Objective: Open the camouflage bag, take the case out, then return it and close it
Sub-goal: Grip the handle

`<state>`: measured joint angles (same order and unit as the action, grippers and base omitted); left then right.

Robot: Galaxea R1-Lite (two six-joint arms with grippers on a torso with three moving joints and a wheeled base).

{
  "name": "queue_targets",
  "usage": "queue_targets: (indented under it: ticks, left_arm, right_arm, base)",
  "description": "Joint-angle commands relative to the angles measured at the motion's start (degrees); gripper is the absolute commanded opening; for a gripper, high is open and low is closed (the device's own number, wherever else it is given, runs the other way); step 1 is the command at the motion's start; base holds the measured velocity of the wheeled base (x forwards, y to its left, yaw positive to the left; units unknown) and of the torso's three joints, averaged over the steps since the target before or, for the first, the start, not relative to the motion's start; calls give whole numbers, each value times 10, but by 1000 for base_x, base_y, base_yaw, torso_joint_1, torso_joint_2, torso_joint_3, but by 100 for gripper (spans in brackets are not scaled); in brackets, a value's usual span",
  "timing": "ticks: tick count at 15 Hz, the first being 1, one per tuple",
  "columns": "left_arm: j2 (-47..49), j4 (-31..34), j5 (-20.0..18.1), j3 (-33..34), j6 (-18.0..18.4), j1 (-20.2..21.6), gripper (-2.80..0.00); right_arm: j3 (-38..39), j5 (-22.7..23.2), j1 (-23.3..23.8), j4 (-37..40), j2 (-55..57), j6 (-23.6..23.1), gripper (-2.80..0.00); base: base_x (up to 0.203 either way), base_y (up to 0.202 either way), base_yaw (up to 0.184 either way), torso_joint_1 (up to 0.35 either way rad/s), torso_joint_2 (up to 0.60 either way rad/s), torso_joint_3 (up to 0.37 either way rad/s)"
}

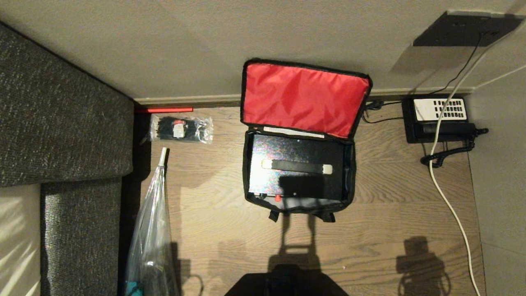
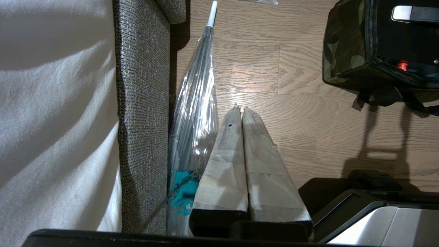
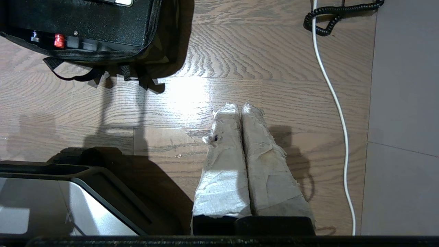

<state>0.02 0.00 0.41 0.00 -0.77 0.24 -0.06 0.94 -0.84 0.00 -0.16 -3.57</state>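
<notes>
Head view: camouflage bag (image 1: pixel 347 172) sits centre frame on the wood floor (image 1: pixel 390 213), red-lined lid folded back against the wall. The case (image 1: pixel 298 170) lies inside it. Left gripper (image 2: pixel 241 109) and right gripper (image 3: pixel 240 106) hang above the floor, jaws pressed together, holding nothing.

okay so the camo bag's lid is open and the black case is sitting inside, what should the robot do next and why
Probably bring a gripper over the case to lift it out. The camouflage bag lies open, lid against the wall, case inside, while the left gripper and right gripper hang shut over bare floor.
</notes>
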Motion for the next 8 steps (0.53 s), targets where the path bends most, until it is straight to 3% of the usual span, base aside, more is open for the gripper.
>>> queue_targets:
  ticks: [1,8]
  left_arm:
    - [-1,0,0,2,0,0,-280]
    - [-1,0,0,2,0,0,-280]
  right_arm:
    - [1,0,0,0,-1,0,-280]
    - [0,0,0,0,-1,-2,-280]
  base:
    - [0,0,0,0,0,0]
    - [0,0,0,0,0,0]
